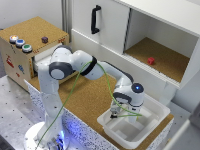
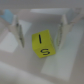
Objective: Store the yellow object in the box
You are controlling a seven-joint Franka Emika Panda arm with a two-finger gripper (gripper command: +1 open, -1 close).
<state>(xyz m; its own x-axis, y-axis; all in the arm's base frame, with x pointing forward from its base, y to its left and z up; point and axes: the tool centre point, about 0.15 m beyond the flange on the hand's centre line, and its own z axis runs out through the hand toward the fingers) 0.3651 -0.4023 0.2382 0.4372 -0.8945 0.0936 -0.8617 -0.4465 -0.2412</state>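
The yellow object (image 2: 43, 44) is a tiny yellow cube with black marks on its top face. In the wrist view it lies on the white floor of the box (image 2: 15, 67), between my two fingers (image 2: 18, 31). There is a gap on each side of it. My gripper (image 2: 40, 40) is open and straddles the cube without touching it. In the exterior view the gripper (image 1: 122, 114) points down inside the white box (image 1: 159, 109) at the cork table's near corner. The cube cannot be made out there.
A small red cube (image 1: 150, 61) sits on the cork floor of the large white cabinet (image 1: 107, 30), whose door stands open. A cork-topped wooden box (image 1: 30, 47) with coloured buttons stands at the exterior view's left. The box's rim and sloped walls surround the gripper.
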